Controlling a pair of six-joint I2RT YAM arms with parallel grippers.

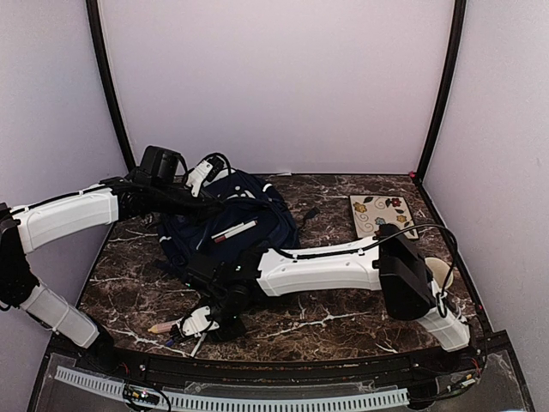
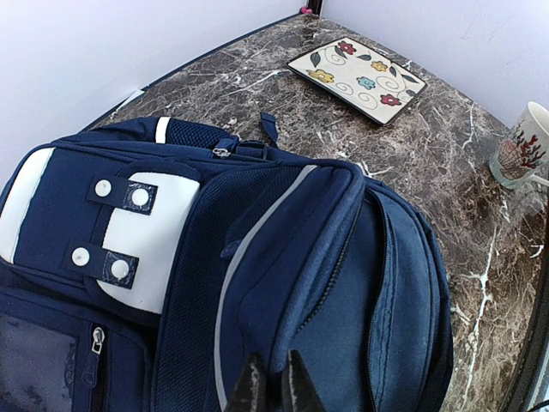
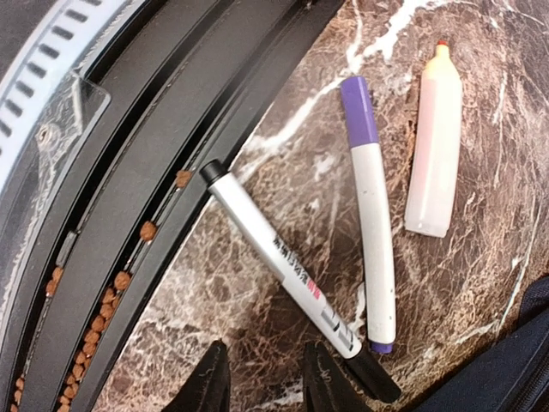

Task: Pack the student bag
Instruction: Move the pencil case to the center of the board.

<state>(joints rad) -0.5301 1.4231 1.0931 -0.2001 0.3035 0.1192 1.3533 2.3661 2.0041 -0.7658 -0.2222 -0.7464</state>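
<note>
black fingers [image 2: 253, 388] of the left gripper [image 2: 274, 386] are pressed almost together, pinching a raised fabric edge beside an open zip on the student bag [image 2: 283, 249]. the right gripper [image 3: 262, 378] hangs low over the marble table [image 3: 257, 300] at its near edge, fingers [image 3: 210, 382] parted with only bare stone between them, gripping nothing. its right finger sits just beside the lower end of a white marker with a black cap [image 3: 283, 270], though contact cannot be told. next to that lie a purple-capped marker [image 3: 373, 215] and a pale pink tube with a red tip [image 3: 433, 142]. the bag lies flat on the left rear part of the table, navy blue with thin pale stripes, white patches carrying studded tabs, a mesh panel and zip pulls. one long compartment gapes open along its zip, showing dark blue lining. a flowered plate [image 2: 356, 77] and a mug [image 2: 521, 146] rest apart from the bag on the right side.
</note>
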